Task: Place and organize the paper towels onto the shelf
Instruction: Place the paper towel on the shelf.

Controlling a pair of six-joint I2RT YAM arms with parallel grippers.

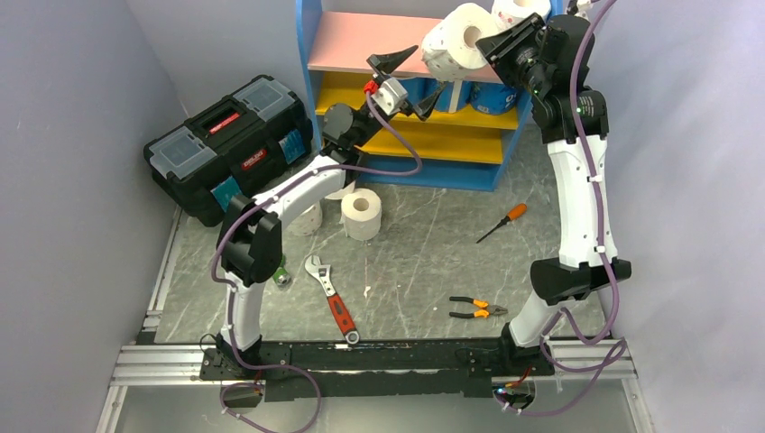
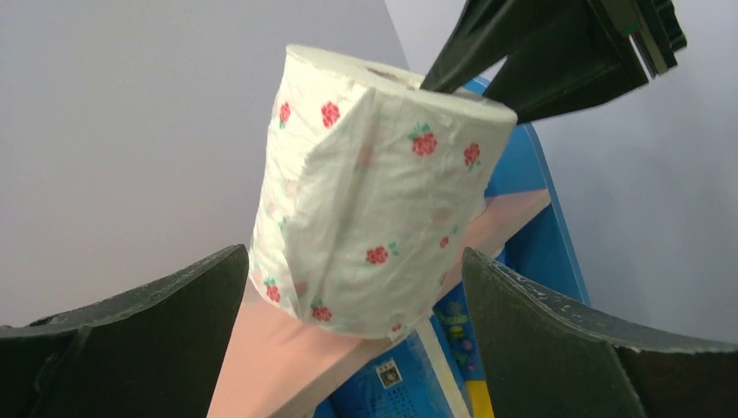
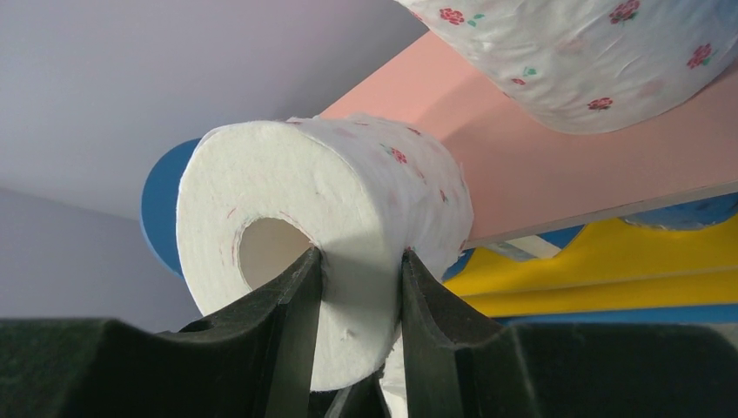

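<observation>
three loose rolls near the toolbox; right gripper pinches a flowered roll by the shelf; left gripper gapes.

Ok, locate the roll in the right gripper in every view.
Top external: roll at the top, right of centre, over the pink board.
Left wrist: roll mid-frame, board below it.
Right wrist: roll lower centre, its wall pinched by the right gripper.
Shared landmark: the pink board.
</observation>
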